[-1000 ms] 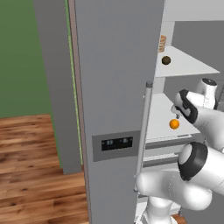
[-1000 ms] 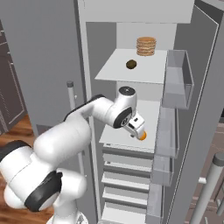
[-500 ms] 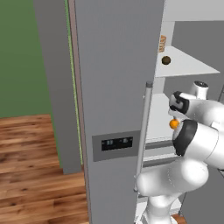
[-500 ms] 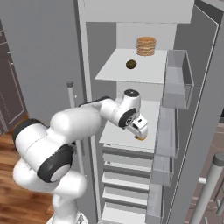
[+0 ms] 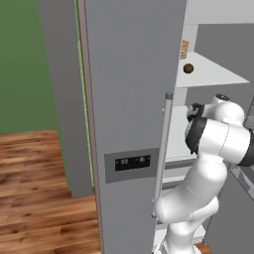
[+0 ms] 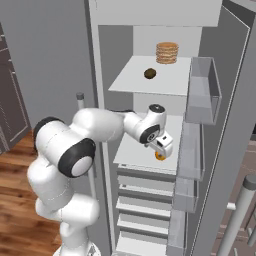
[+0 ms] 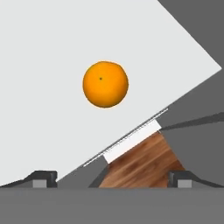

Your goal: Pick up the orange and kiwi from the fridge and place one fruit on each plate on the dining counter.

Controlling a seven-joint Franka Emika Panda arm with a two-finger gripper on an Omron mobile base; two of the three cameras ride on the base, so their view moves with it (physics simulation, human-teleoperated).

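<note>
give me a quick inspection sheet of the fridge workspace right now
surface: white middle shelf of the open fridge, orange sitting on it
job's things: orange alone on the shelf, untouched; kiwi on the shelf above
clutter: stack of round cakes behind the kiwi
grippers: gripper open, over the orange, holding nothing
cables: nothing seen
surroundings: door bins on the open right door, drawers below the shelf, wood floor, green wall
</note>
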